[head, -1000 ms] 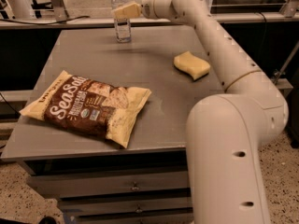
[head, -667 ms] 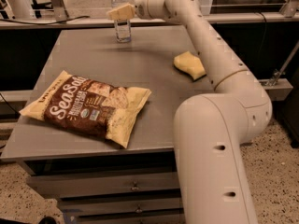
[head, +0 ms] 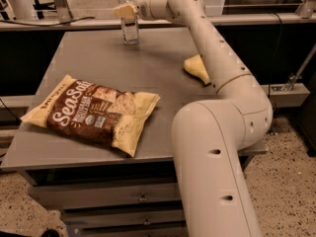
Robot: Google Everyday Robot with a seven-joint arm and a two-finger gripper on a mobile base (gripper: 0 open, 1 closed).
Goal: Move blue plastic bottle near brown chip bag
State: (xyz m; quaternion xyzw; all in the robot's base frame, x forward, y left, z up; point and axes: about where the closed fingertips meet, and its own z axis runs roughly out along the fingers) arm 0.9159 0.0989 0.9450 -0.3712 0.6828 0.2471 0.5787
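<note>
Gripper (head: 126, 10) right at the blue plastic bottle's (head: 130, 29) middle, cannot tell if pinching, brown chip bag (head: 94, 113) well apart from it

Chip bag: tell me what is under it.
The chip bag lies flat on the grey table; anything beneath it is hidden. The end effector is at the far bottle, around its middle.

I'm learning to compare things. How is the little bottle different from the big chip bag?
The blue plastic bottle stands upright; the brown chip bag lies flat. The bottle is clear and small; the bag is brown with cream ends and much bigger. The bottle is at the far edge of the table with the end effector at its middle; the bag lies near the front, alone. Both rest on the table.
</note>
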